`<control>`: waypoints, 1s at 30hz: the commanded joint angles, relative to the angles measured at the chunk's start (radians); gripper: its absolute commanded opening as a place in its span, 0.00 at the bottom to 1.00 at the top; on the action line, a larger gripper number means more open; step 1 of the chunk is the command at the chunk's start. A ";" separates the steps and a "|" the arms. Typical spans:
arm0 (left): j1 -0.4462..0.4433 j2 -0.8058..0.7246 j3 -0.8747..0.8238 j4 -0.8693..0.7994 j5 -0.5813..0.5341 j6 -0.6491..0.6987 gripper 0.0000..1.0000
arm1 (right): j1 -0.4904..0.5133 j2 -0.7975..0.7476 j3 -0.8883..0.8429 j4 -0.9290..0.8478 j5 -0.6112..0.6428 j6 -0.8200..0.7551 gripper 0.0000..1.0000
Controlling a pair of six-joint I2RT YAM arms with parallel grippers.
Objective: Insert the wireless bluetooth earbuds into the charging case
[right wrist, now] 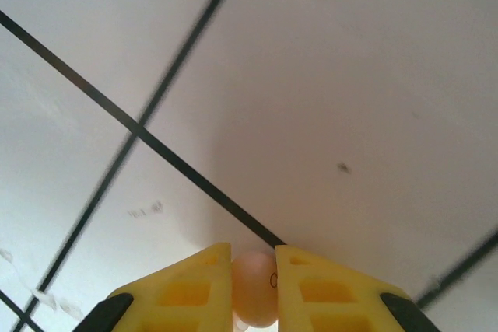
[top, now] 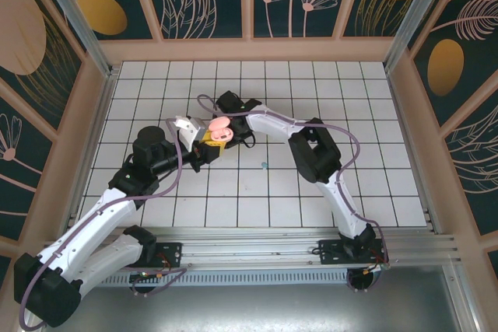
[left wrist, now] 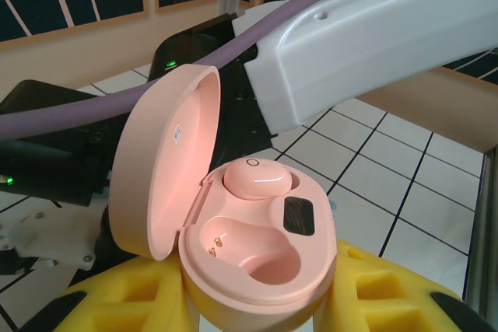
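Two pink earbuds show. A seated earbud (left wrist: 257,179) fills the far socket of the open pink case (left wrist: 264,274), its near socket bare and its lid (left wrist: 159,165) standing up at the left. The left gripper (left wrist: 257,305) clamps the case's base between yellow fingers (left wrist: 350,258). The right gripper (right wrist: 253,258) is pinched tight on the second earbud (right wrist: 253,287), above the white tiled table (right wrist: 327,75). From above, both grippers meet left of the table's middle; a tiny teal speck (top: 264,166) lies nearby on the tiles.
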 commanded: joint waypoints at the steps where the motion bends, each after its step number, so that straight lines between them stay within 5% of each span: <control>1: -0.003 0.000 0.001 0.026 -0.008 -0.019 0.17 | -0.048 -0.100 -0.077 0.014 -0.024 0.053 0.15; 13: -0.002 0.077 0.025 0.086 0.004 -0.035 0.17 | -0.178 -0.431 -0.352 0.052 0.052 0.192 0.12; 26: -0.003 0.191 0.064 0.200 0.025 -0.049 0.17 | -0.175 -0.794 -0.360 -0.125 0.180 0.309 0.13; 30: -0.003 0.200 0.063 0.213 0.025 -0.046 0.16 | -0.088 -0.822 -0.280 -0.197 0.257 0.341 0.12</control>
